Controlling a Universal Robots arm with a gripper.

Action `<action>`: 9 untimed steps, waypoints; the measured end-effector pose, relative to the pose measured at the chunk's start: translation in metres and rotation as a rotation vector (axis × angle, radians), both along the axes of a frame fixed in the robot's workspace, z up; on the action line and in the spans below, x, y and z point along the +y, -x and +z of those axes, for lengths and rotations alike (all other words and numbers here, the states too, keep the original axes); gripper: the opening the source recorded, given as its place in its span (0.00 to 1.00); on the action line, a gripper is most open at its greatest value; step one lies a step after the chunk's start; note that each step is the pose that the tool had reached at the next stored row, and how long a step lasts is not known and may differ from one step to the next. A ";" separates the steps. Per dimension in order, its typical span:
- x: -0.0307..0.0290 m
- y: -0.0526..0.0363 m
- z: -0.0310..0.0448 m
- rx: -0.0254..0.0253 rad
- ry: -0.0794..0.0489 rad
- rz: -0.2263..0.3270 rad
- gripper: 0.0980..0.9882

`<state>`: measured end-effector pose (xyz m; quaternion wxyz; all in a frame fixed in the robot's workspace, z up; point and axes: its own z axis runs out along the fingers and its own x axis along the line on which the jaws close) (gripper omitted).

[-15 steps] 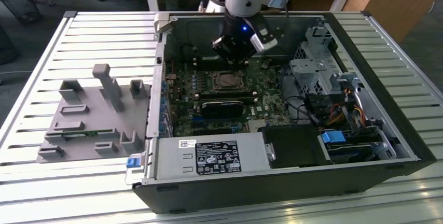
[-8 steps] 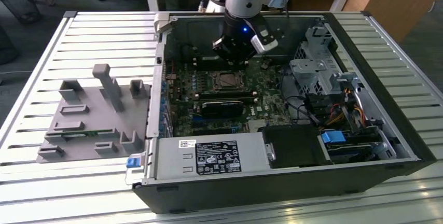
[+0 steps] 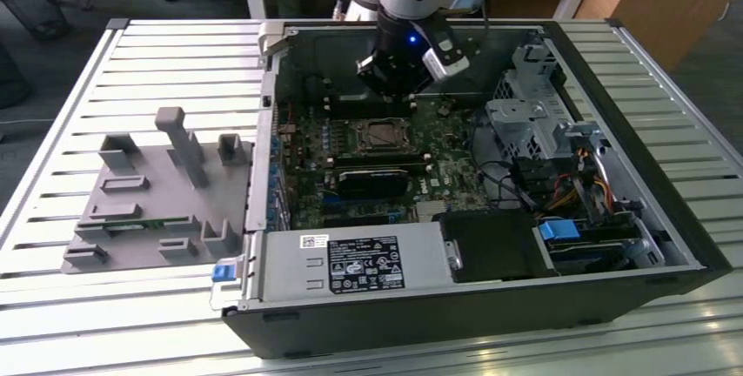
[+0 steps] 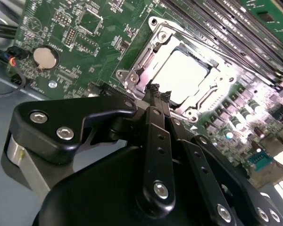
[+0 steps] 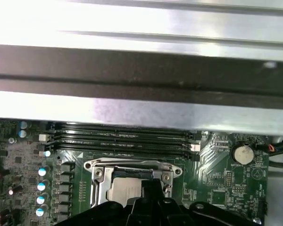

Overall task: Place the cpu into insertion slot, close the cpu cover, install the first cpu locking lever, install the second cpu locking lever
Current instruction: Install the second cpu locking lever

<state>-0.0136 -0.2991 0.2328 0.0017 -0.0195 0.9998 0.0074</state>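
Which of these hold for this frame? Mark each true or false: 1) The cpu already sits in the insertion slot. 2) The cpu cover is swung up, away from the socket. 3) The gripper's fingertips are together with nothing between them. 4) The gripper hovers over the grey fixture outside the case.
1) True. The cpu lies flat in the insertion slot.
2) False. The cpu cover lies down around the chip, whose face shows through its window.
3) True. The gripper is shut and empty, its tips at the cover's edge.
4) False. It is inside the computer case, above the socket; the grey fixture lies at the exterior view's left.
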 end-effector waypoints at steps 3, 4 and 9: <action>-0.0003 0.0000 0.0025 -0.0001 0.000 0.000 0.01; -0.0008 0.0000 0.0025 0.0000 0.000 0.000 0.01; -0.0098 0.0000 0.0025 0.0001 0.000 0.000 0.01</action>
